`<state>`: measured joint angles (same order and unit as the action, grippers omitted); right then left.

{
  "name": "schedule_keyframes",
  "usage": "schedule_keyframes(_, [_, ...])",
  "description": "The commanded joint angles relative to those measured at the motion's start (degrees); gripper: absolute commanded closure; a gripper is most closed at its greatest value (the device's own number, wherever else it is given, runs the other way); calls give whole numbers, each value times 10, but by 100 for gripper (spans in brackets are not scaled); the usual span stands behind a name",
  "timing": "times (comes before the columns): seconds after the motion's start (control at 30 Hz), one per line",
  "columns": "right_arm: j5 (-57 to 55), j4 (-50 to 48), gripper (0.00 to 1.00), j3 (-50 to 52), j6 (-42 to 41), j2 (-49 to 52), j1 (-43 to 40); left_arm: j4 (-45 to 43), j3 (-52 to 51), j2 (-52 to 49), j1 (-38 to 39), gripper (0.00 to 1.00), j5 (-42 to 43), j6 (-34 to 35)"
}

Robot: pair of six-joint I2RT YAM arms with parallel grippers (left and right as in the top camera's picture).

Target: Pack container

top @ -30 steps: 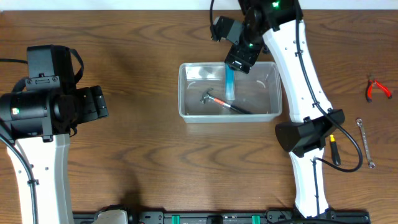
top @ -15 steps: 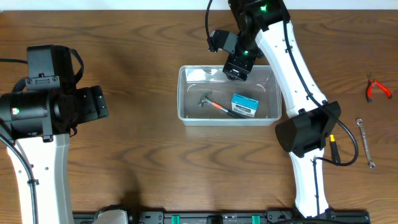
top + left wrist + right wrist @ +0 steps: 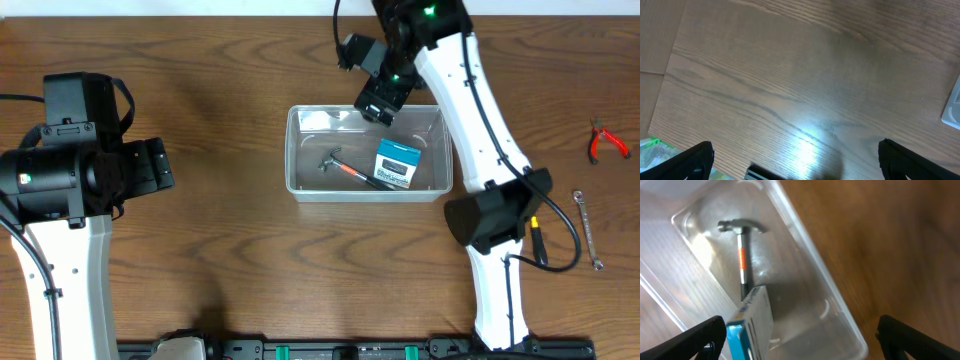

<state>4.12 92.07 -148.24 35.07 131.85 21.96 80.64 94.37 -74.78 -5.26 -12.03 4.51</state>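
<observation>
At the centre of the overhead frame, just above the middle, the clear container (image 3: 310,175) sits on the wooden table (image 3: 230,90). Inside lie a small hammer (image 3: 345,167) and, to its right, a blue-and-white box (image 3: 395,163) across the handle's end. The right wrist view shows the handle's orange band plainly. Only the overhead shows red pliers (image 3: 606,142) and a wrench (image 3: 587,230) at the right edge. The right gripper (image 3: 377,103) hovers over the container's upper rim, fingers spread wide, holding nothing. The left gripper (image 3: 796,160), likewise apart, hangs over bare wood at the left.
</observation>
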Motion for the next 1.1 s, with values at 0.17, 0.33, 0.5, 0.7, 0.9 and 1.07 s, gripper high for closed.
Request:
schedule_keyframes(0.17, [-18,-6,1,-31,-117,-120,-32,0,3,-1,-3,2,-5,5])
schedule_keyframes(0.33, [-15,4,1,-31,-158,-160,-67,0,3,-1,-3,2,-5,5])
schedule_keyframes(0.5, [-6,52,1,-27,-189,-175,-78,0,3,-1,-3,2,-5,5])
schedule_keyframes(0.7, [19,52,1,-25,-209,-175,-68,1,3,-1,-3,2,-5,5])
schedule_keyframes(0.9, [19,53,1,13,-252,-175,-70,3,3,-1,-3,2,-5,5])
schedule_keyframes(1.07, [19,53,1,68,-265,-176,-70,3,3,-1,-3,2,-5,5])
